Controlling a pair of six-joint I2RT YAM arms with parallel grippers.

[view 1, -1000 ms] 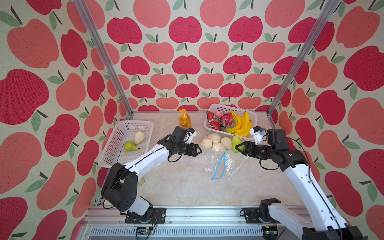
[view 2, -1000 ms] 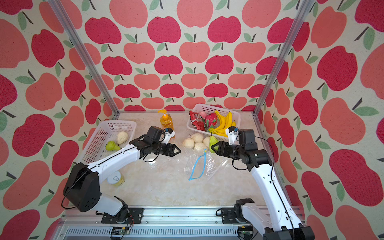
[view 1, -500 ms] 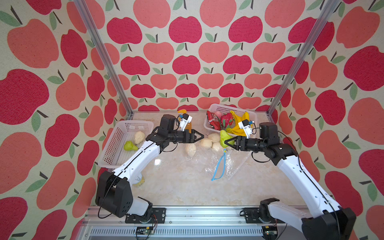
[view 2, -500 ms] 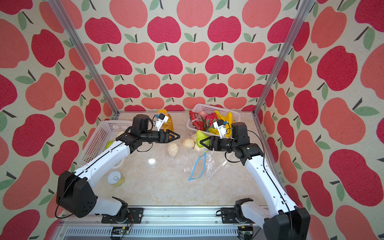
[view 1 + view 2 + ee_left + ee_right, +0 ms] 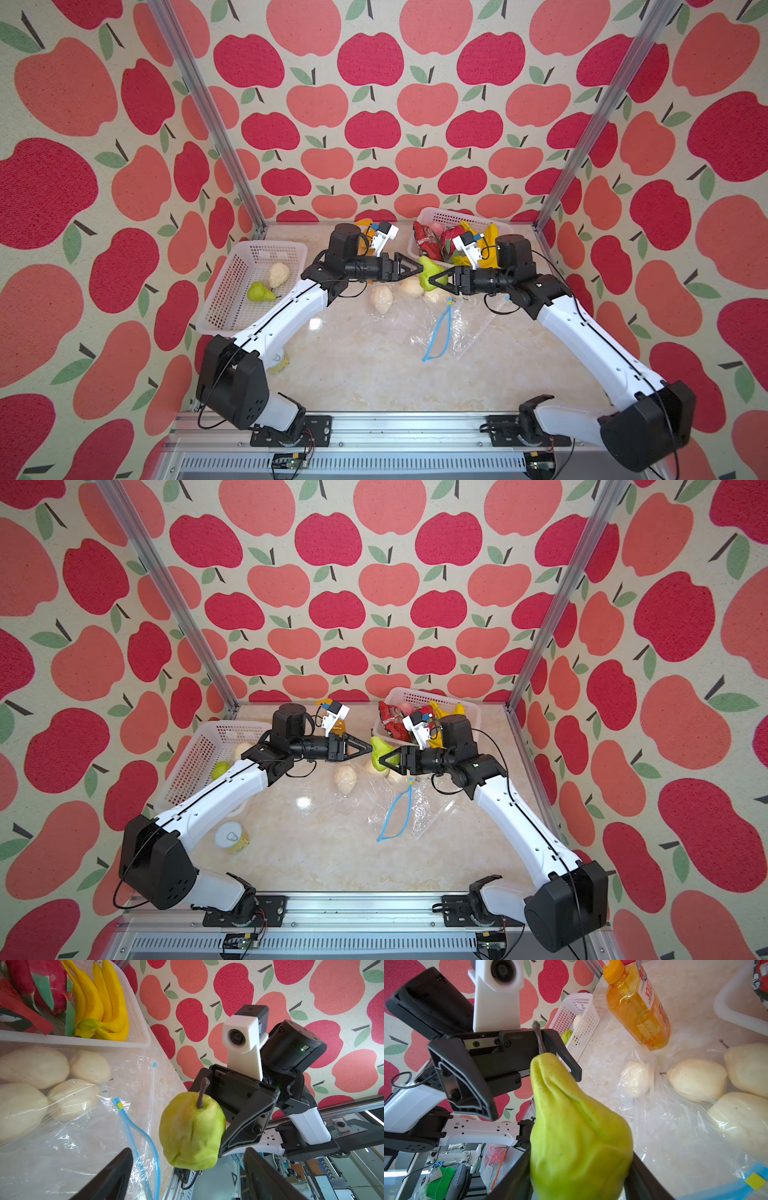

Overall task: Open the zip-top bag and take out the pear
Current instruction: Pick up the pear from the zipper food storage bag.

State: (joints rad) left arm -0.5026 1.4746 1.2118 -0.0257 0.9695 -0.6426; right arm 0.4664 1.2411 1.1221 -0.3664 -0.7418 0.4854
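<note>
A green pear (image 5: 428, 272) (image 5: 378, 756) hangs in the air above the table, and my right gripper (image 5: 434, 277) (image 5: 580, 1157) is shut on its wide end (image 5: 577, 1132). My left gripper (image 5: 415, 270) (image 5: 187, 1153) faces it from the other side, open wide. Its fingertips sit just short of the pear (image 5: 192, 1130) and touch nothing. Below, the clear zip-top bag (image 5: 440, 328) (image 5: 72, 1147) lies flat with its blue zip (image 5: 436, 338) gaping open. Pale pears (image 5: 411, 286) rest at its far end, and one (image 5: 381, 298) lies at its left edge.
A white basket (image 5: 226, 286) at the left holds a green pear and a pale one. Another basket (image 5: 436, 216) at the back holds bananas and red fruit. An orange bottle (image 5: 637, 1005) stands behind the left gripper. A can (image 5: 230, 837) sits by the left arm.
Both arms have risen from the bag. The right gripper has carried the green pear up and leftward. The left gripper has opened wider and now faces the pear. One pale pear lies farther left.
</note>
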